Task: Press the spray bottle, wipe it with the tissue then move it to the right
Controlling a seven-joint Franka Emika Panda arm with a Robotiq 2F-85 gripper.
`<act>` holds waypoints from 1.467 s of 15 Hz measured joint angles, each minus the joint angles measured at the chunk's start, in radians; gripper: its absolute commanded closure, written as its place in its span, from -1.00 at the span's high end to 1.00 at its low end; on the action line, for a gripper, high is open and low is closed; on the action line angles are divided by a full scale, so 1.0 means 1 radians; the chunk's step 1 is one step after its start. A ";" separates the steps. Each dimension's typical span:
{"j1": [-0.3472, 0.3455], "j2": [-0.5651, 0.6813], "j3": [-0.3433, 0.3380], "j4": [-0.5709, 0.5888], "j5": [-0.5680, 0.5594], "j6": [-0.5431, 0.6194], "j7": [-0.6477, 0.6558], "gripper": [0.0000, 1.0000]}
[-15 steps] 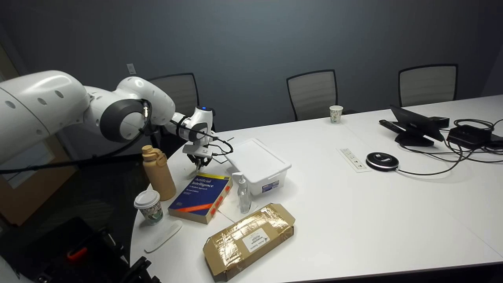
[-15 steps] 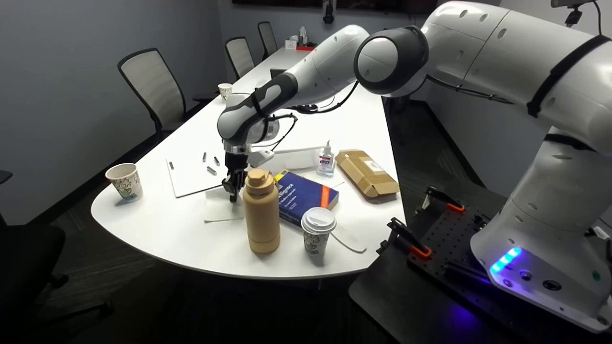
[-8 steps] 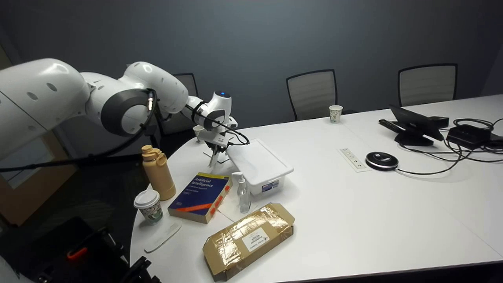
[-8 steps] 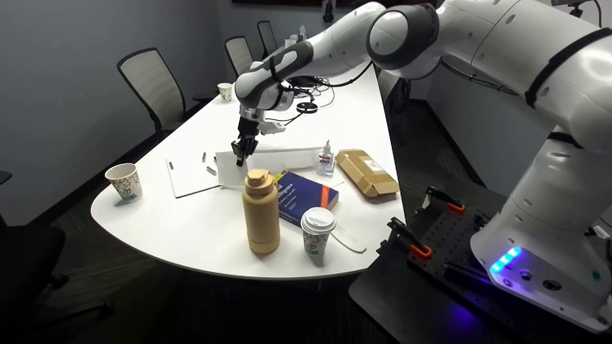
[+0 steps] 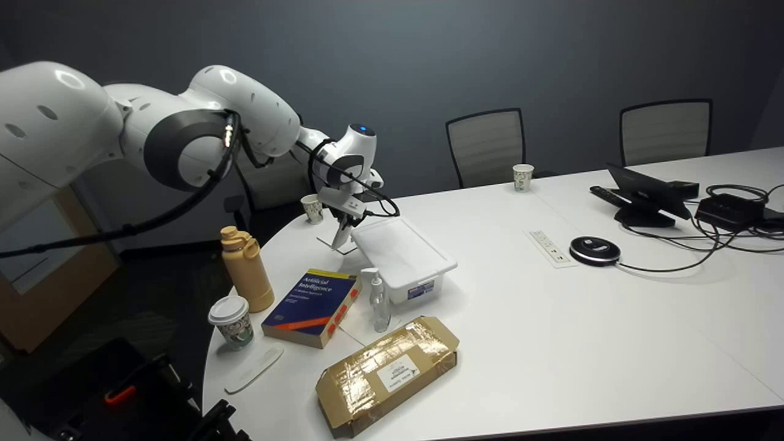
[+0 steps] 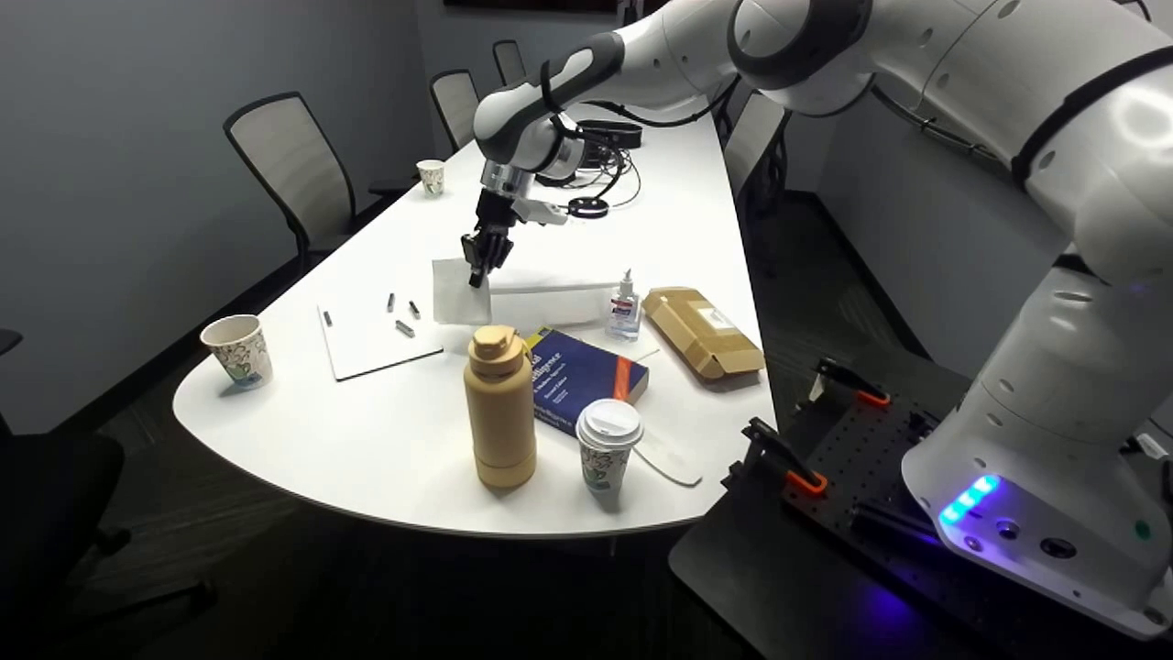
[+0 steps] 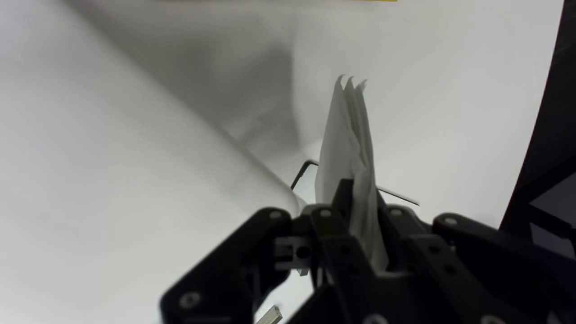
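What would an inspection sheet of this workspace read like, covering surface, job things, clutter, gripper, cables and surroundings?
Surface: white table, curved at the end near the tan bottle.
Job's things: clear spray bottle upright near the lidded bin; tissue in layers, hanging from the gripper.
Clutter: book, cardboard box, lidded cup, two other paper cups, white curved piece of unclear use, small loose pieces.
Grippers: one, closed on the tissue.
Cables: thick arm cable; tangled cables by the dark screen.
Surroundings: mesh-backed chairs, gray wall; people: nothing seen.
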 measured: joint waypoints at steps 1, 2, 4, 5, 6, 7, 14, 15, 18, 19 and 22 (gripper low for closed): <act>-0.003 -0.015 -0.005 -0.018 0.007 -0.001 0.002 -0.96; -0.005 -0.034 -0.014 -0.041 0.012 -0.001 0.007 -0.96; -0.006 -0.080 -0.045 -0.099 0.014 0.011 0.042 -0.96; -0.006 -0.109 -0.064 -0.136 0.014 0.028 0.066 -0.96; -0.005 -0.138 -0.085 -0.176 0.014 0.048 0.094 -0.96; -0.004 -0.167 -0.107 -0.217 0.014 0.068 0.124 -0.96; 0.051 -0.349 -0.244 -0.528 0.002 0.192 0.296 -0.96; 0.068 -0.373 -0.258 -0.571 -0.008 0.209 0.319 -0.96; 0.133 -0.444 -0.306 -0.685 -0.058 0.254 0.408 -0.96; 0.167 -0.468 -0.331 -0.722 -0.090 0.272 0.457 -0.96; 0.282 -0.528 -0.428 -0.825 -0.210 0.317 0.636 -0.96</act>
